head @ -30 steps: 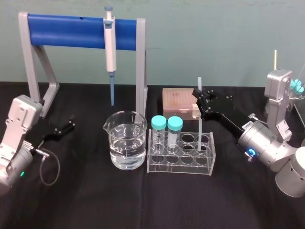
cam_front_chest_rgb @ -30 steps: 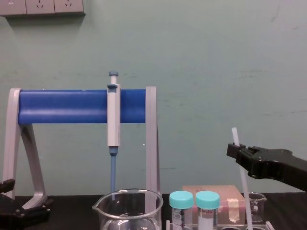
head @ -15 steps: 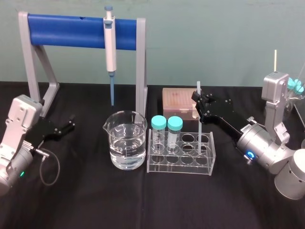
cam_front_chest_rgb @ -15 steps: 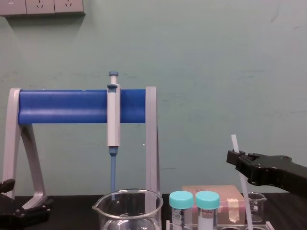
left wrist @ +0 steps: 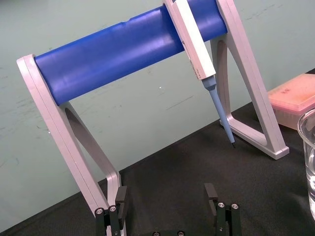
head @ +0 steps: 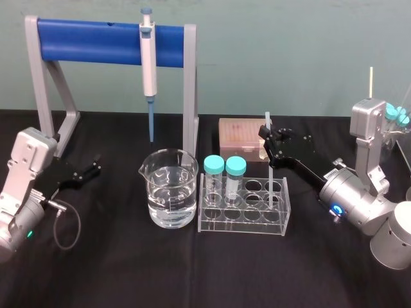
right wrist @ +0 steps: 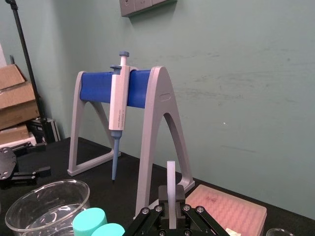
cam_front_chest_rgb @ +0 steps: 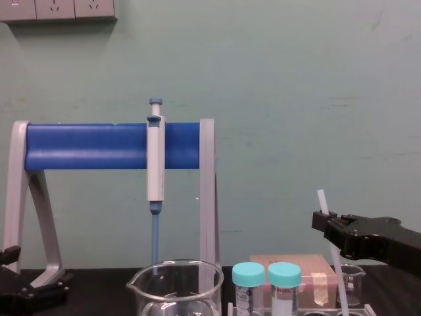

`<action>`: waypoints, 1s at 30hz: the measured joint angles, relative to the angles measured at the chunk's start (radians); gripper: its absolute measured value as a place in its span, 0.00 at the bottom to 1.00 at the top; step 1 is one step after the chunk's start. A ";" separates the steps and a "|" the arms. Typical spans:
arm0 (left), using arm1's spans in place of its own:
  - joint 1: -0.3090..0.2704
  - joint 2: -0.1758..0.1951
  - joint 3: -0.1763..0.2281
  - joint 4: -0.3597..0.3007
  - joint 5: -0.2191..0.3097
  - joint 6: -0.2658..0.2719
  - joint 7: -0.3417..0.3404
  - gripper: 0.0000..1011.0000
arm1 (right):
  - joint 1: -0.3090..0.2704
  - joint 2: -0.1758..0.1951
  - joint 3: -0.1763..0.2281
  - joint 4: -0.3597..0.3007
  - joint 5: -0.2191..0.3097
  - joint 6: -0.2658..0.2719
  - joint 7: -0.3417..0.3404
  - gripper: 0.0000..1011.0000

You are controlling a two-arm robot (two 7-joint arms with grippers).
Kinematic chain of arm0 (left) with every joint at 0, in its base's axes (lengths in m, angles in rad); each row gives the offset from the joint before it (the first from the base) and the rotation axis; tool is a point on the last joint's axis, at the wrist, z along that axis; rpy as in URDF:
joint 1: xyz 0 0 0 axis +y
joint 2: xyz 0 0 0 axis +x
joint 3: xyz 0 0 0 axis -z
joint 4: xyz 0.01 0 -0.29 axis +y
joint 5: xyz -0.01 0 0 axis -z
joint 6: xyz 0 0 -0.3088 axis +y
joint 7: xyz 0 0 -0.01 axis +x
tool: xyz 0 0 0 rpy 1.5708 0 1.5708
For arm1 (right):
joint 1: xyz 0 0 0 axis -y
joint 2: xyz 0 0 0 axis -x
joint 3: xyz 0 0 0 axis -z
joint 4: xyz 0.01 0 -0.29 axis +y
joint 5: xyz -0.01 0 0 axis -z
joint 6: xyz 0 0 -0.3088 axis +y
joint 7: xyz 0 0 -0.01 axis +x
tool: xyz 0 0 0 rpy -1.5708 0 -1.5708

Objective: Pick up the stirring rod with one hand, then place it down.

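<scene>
The black left gripper (head: pixel 96 165) rests open near the black table's (head: pixel 192 276) left edge. Right of centre, the black right gripper (head: pixel 265 142) pinches the thin white stirring rod (head: pixel 270 174) upright in the clear plastic rack (head: pixel 244 217). Lower it straight and release gently.

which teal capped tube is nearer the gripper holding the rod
The right-hand tube, on the side of the right gripper and stirring rod; the other tube stands beside the beaker.
</scene>
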 joint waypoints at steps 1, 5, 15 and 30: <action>0.000 0.000 0.000 0.000 0.000 0.000 0.000 0.99 | 0.000 0.000 0.000 0.000 0.000 0.000 0.000 0.07; 0.000 0.000 0.000 0.000 0.000 0.000 0.000 0.99 | 0.000 0.000 0.000 0.000 0.001 0.000 0.000 0.07; 0.000 0.000 0.000 0.000 0.000 0.000 0.000 0.99 | 0.000 0.000 0.000 -0.001 0.003 0.000 0.001 0.17; 0.000 0.000 0.000 0.000 0.000 0.000 0.000 0.99 | 0.001 0.000 0.000 -0.001 0.005 -0.001 0.003 0.64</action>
